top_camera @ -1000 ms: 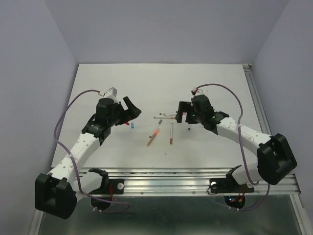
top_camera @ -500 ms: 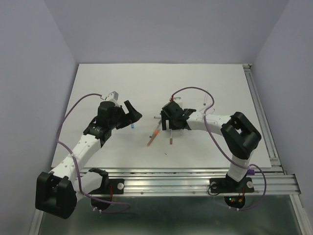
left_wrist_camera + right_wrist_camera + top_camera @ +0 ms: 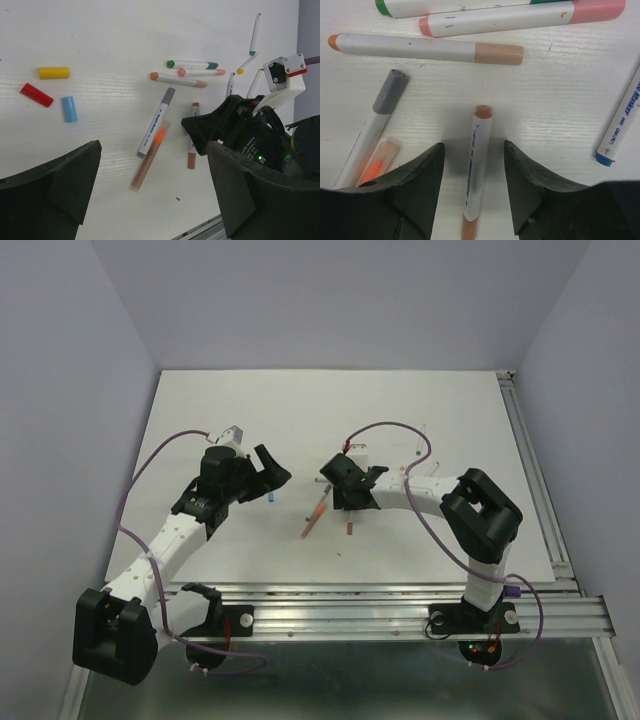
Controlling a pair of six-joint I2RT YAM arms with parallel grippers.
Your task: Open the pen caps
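Note:
My right gripper [image 3: 474, 147] is low over the table and stands open. Its jaws straddle a white pen [image 3: 479, 160] with brown ends, with a gap on each side. That pen's brown cap [image 3: 191, 160] points toward the near edge. In the top view the right gripper [image 3: 345, 502] hides most of this pen. The left gripper [image 3: 152, 170] hangs open above the table with nothing between its fingers. Loose yellow [image 3: 53, 73], red [image 3: 36, 95] and blue [image 3: 69, 109] pen caps lie left of the pens.
Capped green [image 3: 192, 64], pink [image 3: 201, 72] and tan [image 3: 178, 80] pens lie side by side behind the right gripper. A grey-capped pen [image 3: 156, 122] and an orange pen [image 3: 147, 160] lie to its left. More pens [image 3: 255, 35] lie at the back right. A metal rail [image 3: 400, 605] runs along the near edge.
The right arm has swung left and come down over the brown-ended pen, and its jaws have narrowed around it. The left arm has shifted only slightly.

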